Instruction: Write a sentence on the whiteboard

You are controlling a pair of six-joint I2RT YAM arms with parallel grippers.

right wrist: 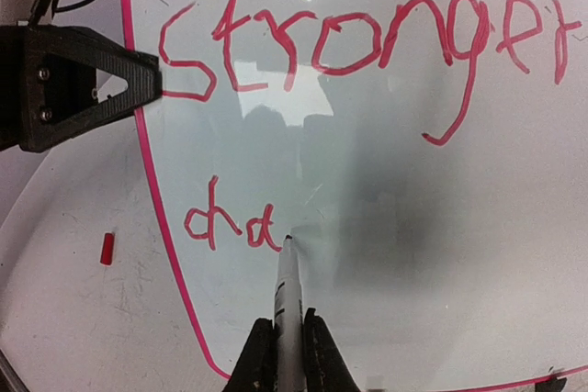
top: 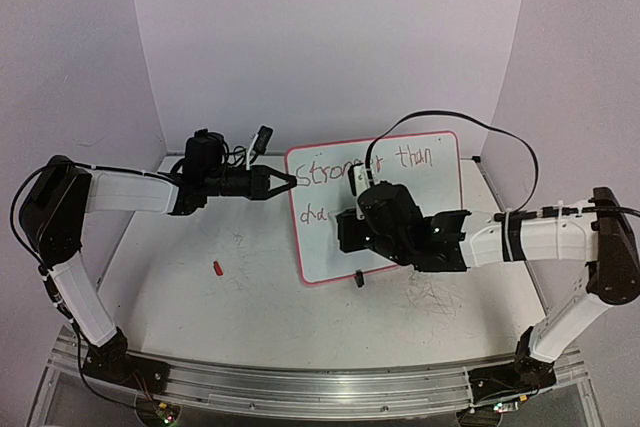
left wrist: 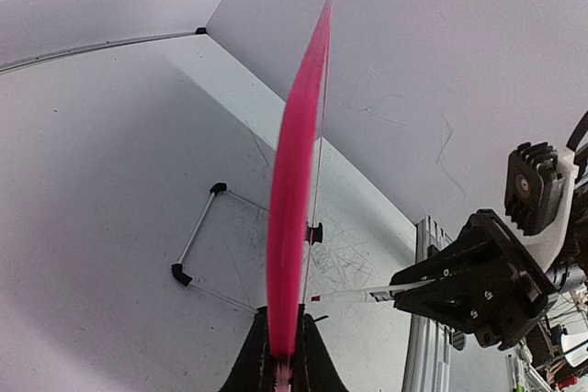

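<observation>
In the top view, the whiteboard (top: 322,252) stands tilted on the table (top: 250,277), between the two arms; how much it leans I cannot tell well from above. The left gripper (top: 285,184) is pressed together on the left rim of the whiteboard, near the upper corner. The right gripper (top: 347,231) hangs over the lower half of the whiteboard, and its fingers are mostly hidden under the wrist here. The sentence (top: 330,171) reads "Stronger than" on the first line, and only "cha" on the second. A small red piece (top: 217,268), perhaps a pen cap, lies on the table well apart from the whiteboard, on its left.

In the left wrist view, the whiteboard is seen from its edge as a pink strip (left wrist: 294,190), pinched between the two black fingers at the bottom. A thin wire stand (left wrist: 196,231) with black ends rests on the table behind it. On the other side, a white marker (left wrist: 354,296) reaches to the writing side.

In the right wrist view, the right gripper (right wrist: 288,341) pinches the marker (right wrist: 288,305), and its tip touches the whiteboard just right of "cha". The left gripper (right wrist: 147,84) grips the rim beside the "S".
</observation>
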